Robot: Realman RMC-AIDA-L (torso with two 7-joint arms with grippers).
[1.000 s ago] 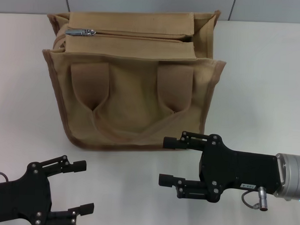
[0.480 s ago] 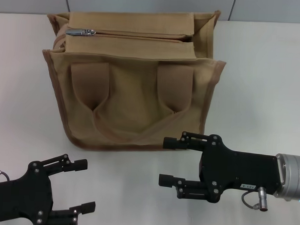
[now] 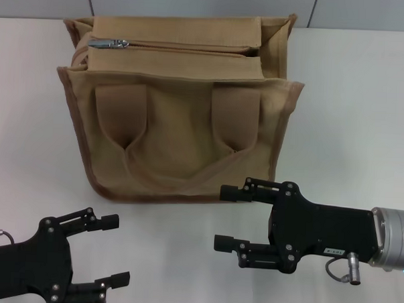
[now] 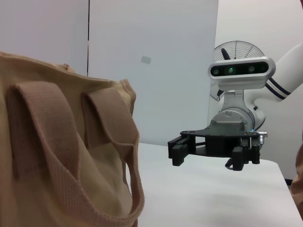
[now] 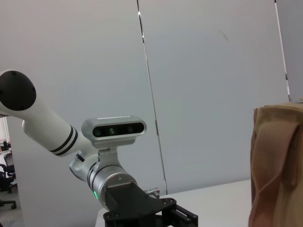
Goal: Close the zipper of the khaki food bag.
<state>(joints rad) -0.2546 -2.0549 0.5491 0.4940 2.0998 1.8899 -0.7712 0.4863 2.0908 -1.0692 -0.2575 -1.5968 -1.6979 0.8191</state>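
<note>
khaki food bag stands upright on the white table, out ahead of both grippers and apart from them. left gripper sits low at the near left, fingers spread wide, nothing between them; the bag's bottom trim is ahead of it and a bit toward the robot's right, clear gap of bare table in between. right gripper lies near the bag's lower right corner, jaws parted and empty, fingers pointing toward the robot's left; its upper finger is just short of the bag's bottom edge, can't tell if it touches.

zipper runs across the bag's top, far side from both grippers. silver pull tab sits at the end on the robot's left, roughly straight ahead of the left gripper, well apart from it. track to the right of the tab shows a narrow gap. two handle straps hang flat down the front face toward the grippers.

left wrist view: bag front and straps up close, right gripper beyond it over the table, fingers apart. right wrist view: bag edge on one side, left gripper only partly visible.
</note>
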